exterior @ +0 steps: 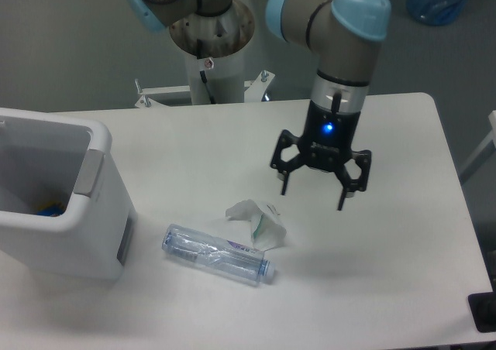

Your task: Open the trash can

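Trash can (pixel 58 203) lidless at left; gripper (pixel 313 189) well apart, pointing down, fingers spread, empty.

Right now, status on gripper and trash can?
Gripper open, empty, above the table right of centre. Trash can at left edge, top open. Nothing blocking; bottle and crumpled wrapper lie between.

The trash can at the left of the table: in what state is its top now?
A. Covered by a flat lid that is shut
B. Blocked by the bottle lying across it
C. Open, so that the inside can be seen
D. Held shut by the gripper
C: the trash can shows its hollow inside from above, while the open gripper hangs apart over the table and the bottle lies on the table.
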You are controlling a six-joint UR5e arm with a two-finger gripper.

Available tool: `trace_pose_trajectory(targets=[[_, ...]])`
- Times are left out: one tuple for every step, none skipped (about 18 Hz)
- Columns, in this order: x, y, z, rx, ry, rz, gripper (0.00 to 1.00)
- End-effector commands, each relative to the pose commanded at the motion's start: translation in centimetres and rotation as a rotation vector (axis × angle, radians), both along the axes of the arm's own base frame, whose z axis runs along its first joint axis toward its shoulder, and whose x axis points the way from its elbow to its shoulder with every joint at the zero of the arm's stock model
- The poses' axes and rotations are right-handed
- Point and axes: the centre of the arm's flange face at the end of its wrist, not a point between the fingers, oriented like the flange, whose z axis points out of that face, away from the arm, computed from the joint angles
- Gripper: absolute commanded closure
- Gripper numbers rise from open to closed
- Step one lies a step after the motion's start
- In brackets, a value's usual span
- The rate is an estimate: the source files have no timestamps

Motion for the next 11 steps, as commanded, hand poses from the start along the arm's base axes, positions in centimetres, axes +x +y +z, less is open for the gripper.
trace_pose_trajectory(targets=[[-0.2,-0.2,-0.2,-0.022,0.011,-0.002,0.0],[-0.4,-0.3,-0.7,-0.042,0.017,-0.01,0.0],[-0.6,-0.4,-0.8,-0.065,0.03,-0.021,0.0],[-0.8,-0.6,-1.1,-0.094,0.049,-0.048,0.0],[-0.8,-0.9,-1.4,-0.137,0.075,-0.087,0.0],[-0.8,-1.2,-1.7,-0.173,0.098,-0.127,0.0],[-1.0,-1.3,-2.2,-0.198,0.11,-0.167,0.0],[-1.1,-1.4,-3.0,-0.221,0.111,-0.201,0.0],[-1.1,-1.5,-3.5,-0.238,0.117,-0.23,0.0],[-1.0,-1.7,-3.9,-0.255,0.119,-0.251,0.0],[-0.9,-1.8,-4.3,-0.263,0.117,-0.26,0.0]])
